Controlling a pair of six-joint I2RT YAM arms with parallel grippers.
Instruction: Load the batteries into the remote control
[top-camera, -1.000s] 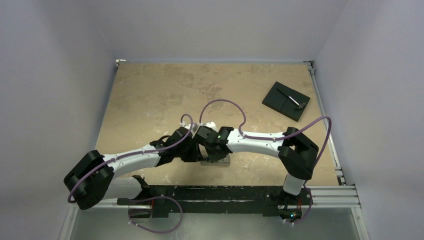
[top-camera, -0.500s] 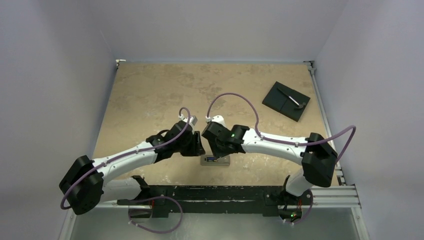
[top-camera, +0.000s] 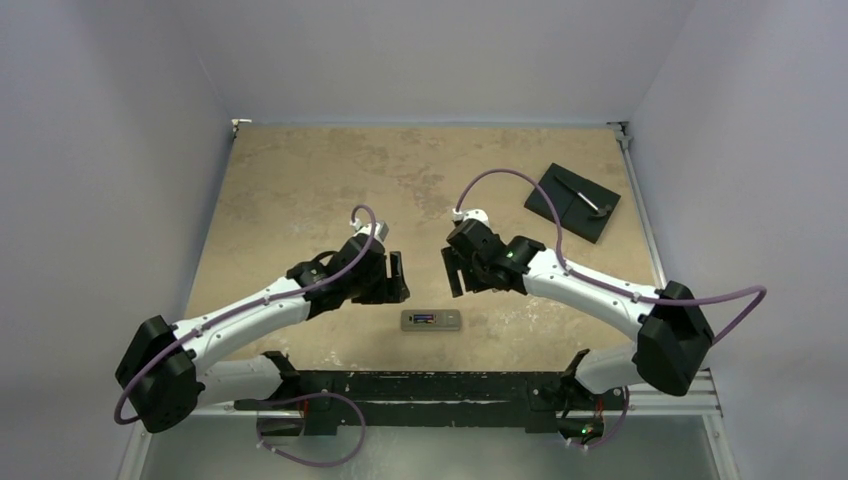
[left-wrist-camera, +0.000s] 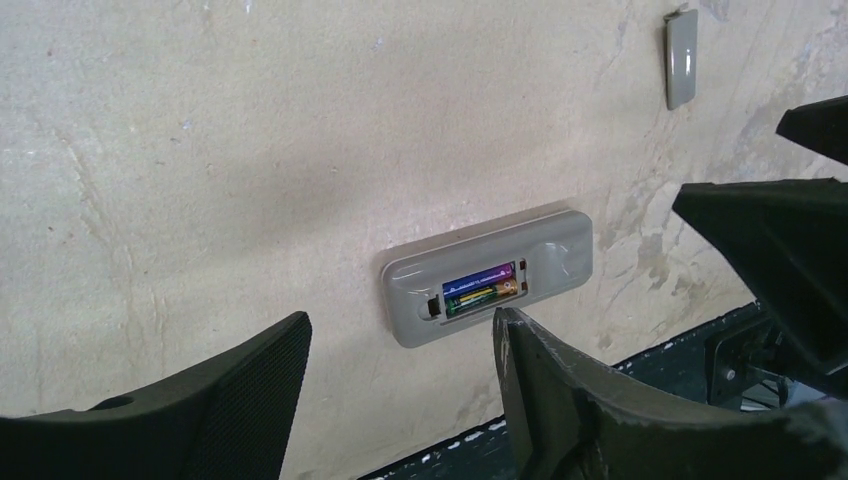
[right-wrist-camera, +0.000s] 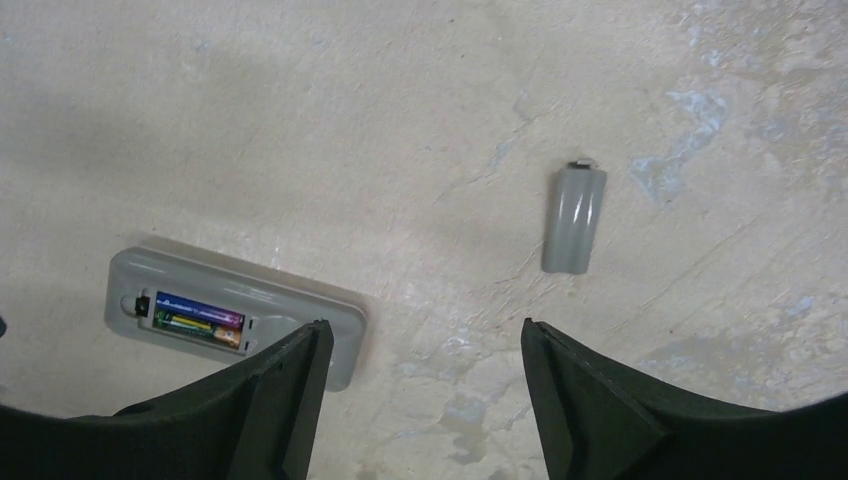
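The remote control (top-camera: 449, 320) lies grey back up near the table's front edge, its battery bay uncovered. Two batteries (top-camera: 427, 320) sit side by side in the bay. In the left wrist view the remote control (left-wrist-camera: 560, 250) holds the batteries (left-wrist-camera: 482, 288), one bluish-purple and one with a gold end. My left gripper (top-camera: 398, 278) hovers open up and to the left of the remote, holding nothing. My right gripper (top-camera: 452, 270) hovers open up and to the right, also holding nothing. The right wrist view looks down on the remote control (right-wrist-camera: 290, 300) and batteries (right-wrist-camera: 198, 320) past the open right gripper (right-wrist-camera: 424, 325).
A narrow grey cover strip (right-wrist-camera: 574, 218) lies loose on the table beyond the remote, also in the left wrist view as the cover strip (left-wrist-camera: 681, 58). A black square plate (top-camera: 572, 201) with a small tool sits far right at the back. A dark rail (top-camera: 440, 385) runs along the near edge.
Both grippers have opened and drawn back from the remote, the left arm upward and the right arm rightward. The remote, covered by them before, now lies in plain view.
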